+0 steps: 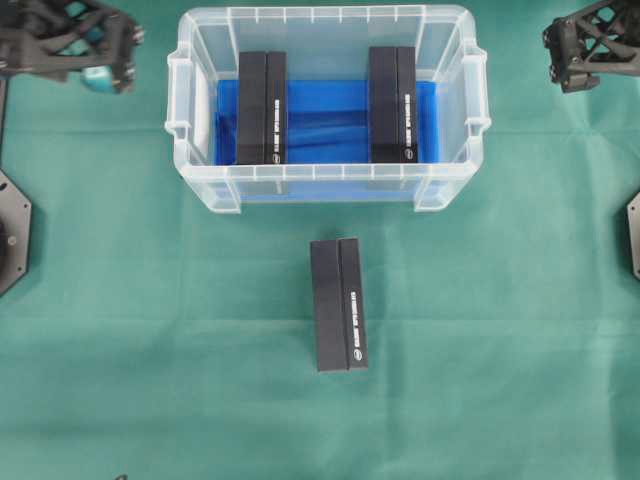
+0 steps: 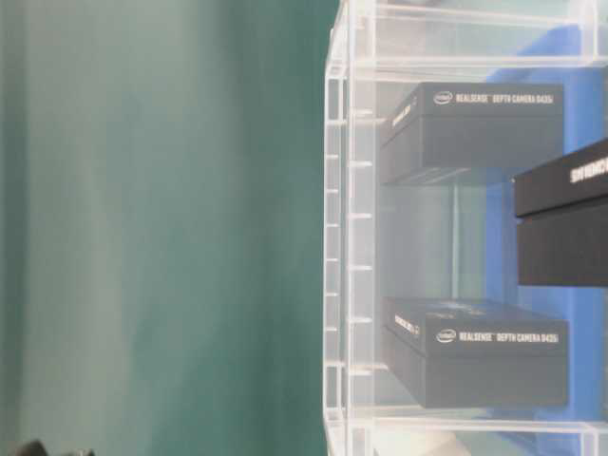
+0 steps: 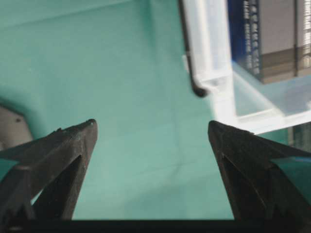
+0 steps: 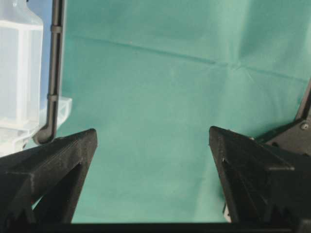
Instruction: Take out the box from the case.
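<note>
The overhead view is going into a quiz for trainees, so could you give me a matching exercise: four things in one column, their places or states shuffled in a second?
Things:
1. left box
2. right box
3. third box
4. left hand

Places or states:
A. on the green cloth, in front of the case
B. open, over bare cloth beside the case
C. inside the case, toward its right wall
D. inside the case, toward its left wall

Pairs: 1-D, 2-C, 3-A, 4-B
</note>
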`<state>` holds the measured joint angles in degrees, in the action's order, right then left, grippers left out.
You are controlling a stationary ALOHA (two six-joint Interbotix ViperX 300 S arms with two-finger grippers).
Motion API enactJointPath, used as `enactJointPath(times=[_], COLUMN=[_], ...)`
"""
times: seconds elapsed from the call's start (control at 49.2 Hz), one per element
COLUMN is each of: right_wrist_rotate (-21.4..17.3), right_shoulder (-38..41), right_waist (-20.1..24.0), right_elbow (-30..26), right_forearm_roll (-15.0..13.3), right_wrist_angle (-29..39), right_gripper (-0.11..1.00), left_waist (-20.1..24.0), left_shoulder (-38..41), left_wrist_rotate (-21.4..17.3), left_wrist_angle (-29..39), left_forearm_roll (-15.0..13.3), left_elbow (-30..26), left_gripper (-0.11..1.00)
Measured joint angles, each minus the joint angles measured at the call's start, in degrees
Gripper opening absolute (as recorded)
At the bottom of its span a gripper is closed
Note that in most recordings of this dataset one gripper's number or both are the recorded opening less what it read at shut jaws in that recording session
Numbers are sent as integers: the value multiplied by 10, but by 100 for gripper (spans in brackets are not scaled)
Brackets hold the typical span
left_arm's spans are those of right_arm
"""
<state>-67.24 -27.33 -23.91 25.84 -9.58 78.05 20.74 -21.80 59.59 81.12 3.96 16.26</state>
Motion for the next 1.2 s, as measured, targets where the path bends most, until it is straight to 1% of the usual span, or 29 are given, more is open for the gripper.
enactJointPath(times=[0.102,0.386,0.61,0.875,1.2], right_wrist_rotate=[0,4,9,10,10], right_shoulder=[0,0,0,0,-1], right_waist=[0,0,0,0,0], right_elbow=[0,1,0,0,4], right_forearm_roll=[0,-1,-1,-1,-1], right_wrist_angle=[-1,-4,-5,-5,-6], right_gripper=[94,94,94,94,94], left_waist=[-8,-36,-41,-51,-53], left_shoulder=[25,93,144,204,237], left_wrist_rotate=[18,38,38,35,39], left_wrist_angle=[-1,-9,-9,-8,-5], left_forearm_roll=[0,1,4,6,6], left_elbow=[-20,-79,-141,-199,-229], left_gripper=[96,96,96,96,96])
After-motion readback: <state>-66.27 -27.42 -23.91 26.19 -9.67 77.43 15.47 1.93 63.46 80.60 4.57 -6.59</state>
